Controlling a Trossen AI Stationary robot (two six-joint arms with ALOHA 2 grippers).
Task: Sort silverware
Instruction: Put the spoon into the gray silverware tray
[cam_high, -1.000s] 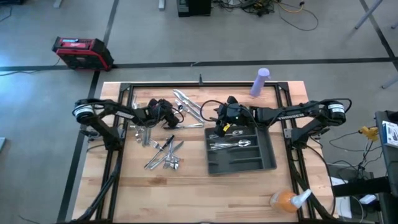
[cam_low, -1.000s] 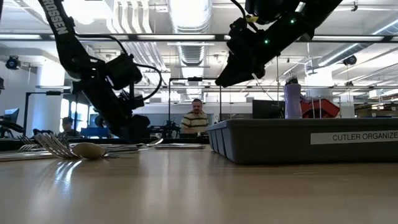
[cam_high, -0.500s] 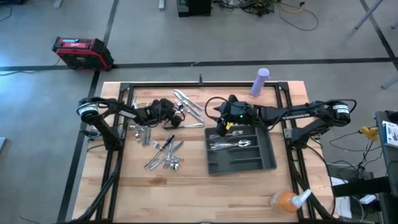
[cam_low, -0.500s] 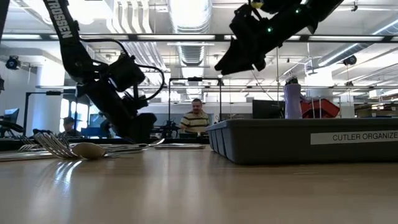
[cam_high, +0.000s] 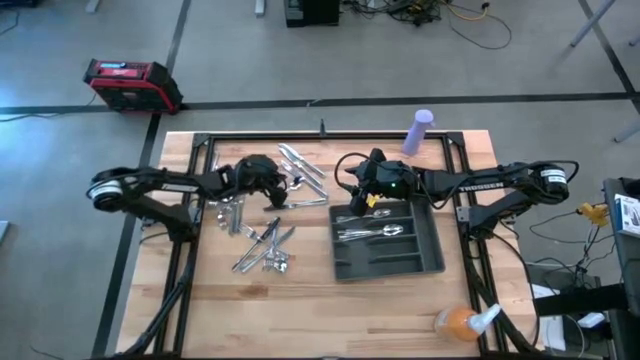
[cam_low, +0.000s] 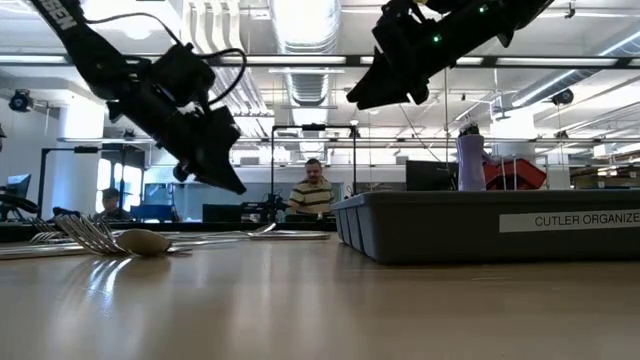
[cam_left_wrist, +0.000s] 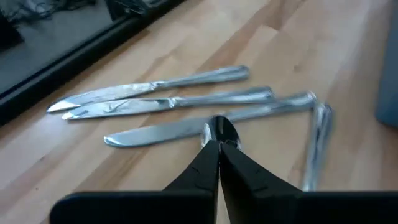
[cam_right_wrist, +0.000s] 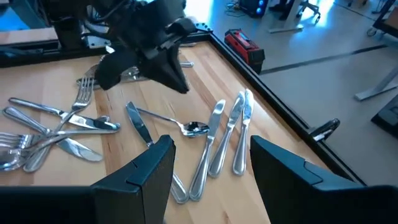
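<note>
Nearest you on the worktop (cam_high: 330, 300), a loose pile of silverware (cam_high: 262, 250) lies left of the grey tray (cam_high: 432, 262), which sits right of centre and already has a few pieces (cam_high: 375, 231) in its far compartments. An orange bottle (cam_high: 455, 322) rests near the front right corner.

Your left gripper (cam_high: 274, 189) hangs above the worktop just beyond the pile, fingers (cam_left_wrist: 214, 163) pressed together with nothing between them; the spoon showing past their tips lies on the worktop.

Your right gripper (cam_high: 356, 192) hovers over the tray's far left corner, fingers (cam_right_wrist: 152, 167) spread and nothing between them.

Farther back, three knives (cam_high: 300, 163) lie side by side near the far edge. A purple bottle (cam_high: 418, 132) stands at the far edge, right of centre.
</note>
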